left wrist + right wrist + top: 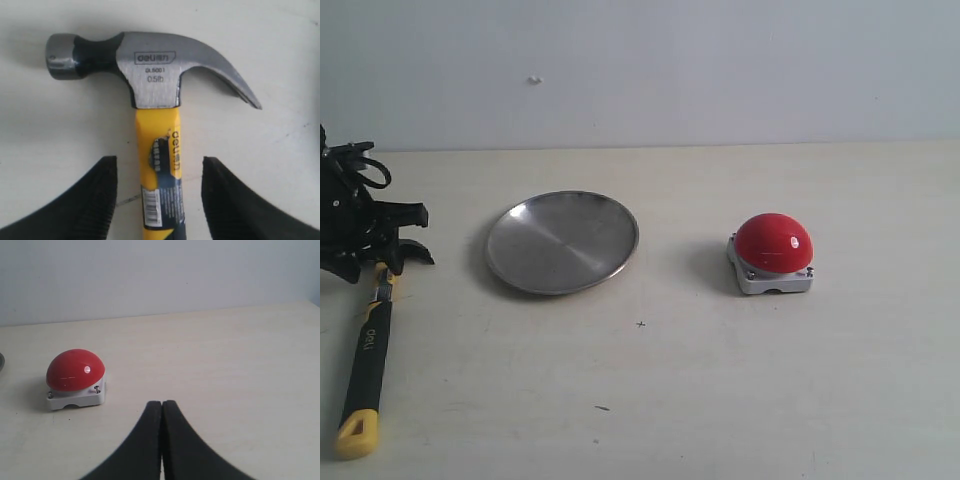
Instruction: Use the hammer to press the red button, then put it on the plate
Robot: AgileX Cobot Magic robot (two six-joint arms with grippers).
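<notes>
The hammer (365, 350) lies on the table at the far left, its yellow end toward the front edge and its head hidden under my left arm. My left gripper (405, 238) hovers over the neck. In the left wrist view the hammer (155, 125) lies flat, and my left gripper (159, 159) stands open, one finger on each side of the yellow neck with a gap on both sides. The silver plate (562, 240) sits just right of the hammer with nothing on it. Further right stands the red button (773, 242) (75, 369). My right gripper (161, 402) is shut on nothing, well short of the button.
A pale wall runs behind the beige table (650, 400). My black left arm (345, 210) with cables fills the far left edge. A sliver of the plate's rim (1, 361) shows at the border of the right wrist view.
</notes>
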